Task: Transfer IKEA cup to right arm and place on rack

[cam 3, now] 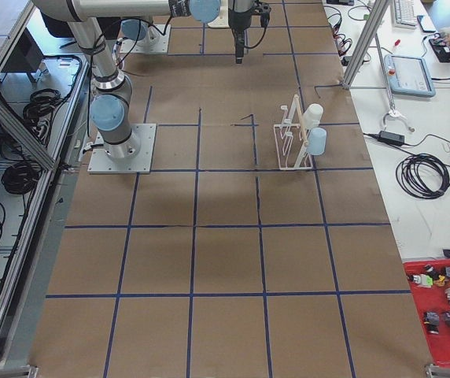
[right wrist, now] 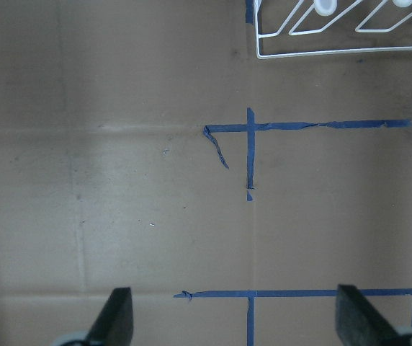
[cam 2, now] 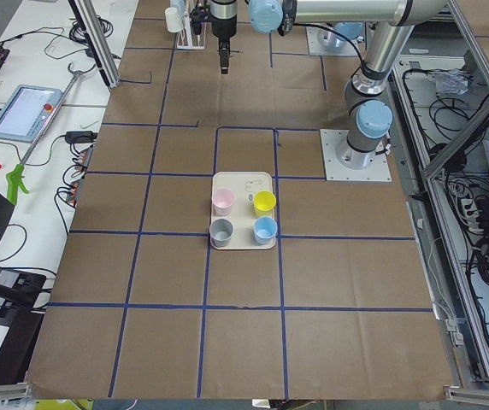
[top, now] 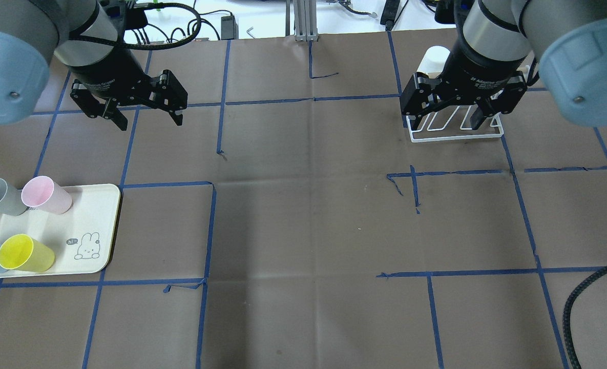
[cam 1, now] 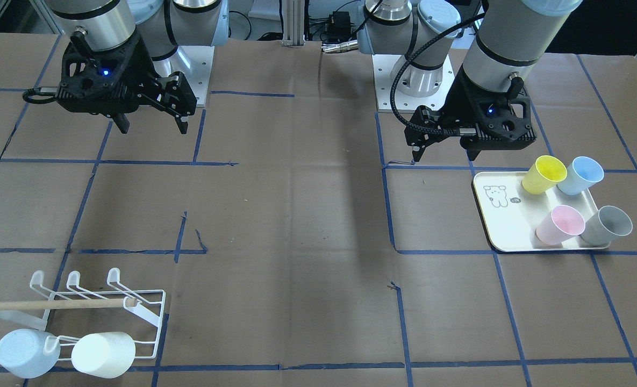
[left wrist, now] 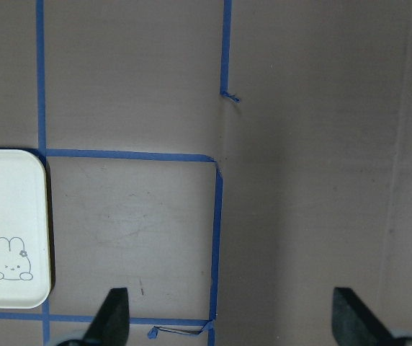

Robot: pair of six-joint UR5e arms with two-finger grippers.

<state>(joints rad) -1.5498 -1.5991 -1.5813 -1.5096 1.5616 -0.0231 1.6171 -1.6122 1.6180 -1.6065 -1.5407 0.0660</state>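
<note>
Jaws spread on left arm (top: 85, 38) and right arm (top: 490, 33); cups (top: 46, 195) upright on tray (top: 85, 210), mouths up.

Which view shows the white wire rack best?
The exterior front-facing view: the rack appears whole, with prongs, wooden dowel, a pale-blue cup and a white cup. Overhead, the right gripper hides most of it; the right wrist view shows only an edge; the side views show it small; the left wrist view, nothing.
</note>
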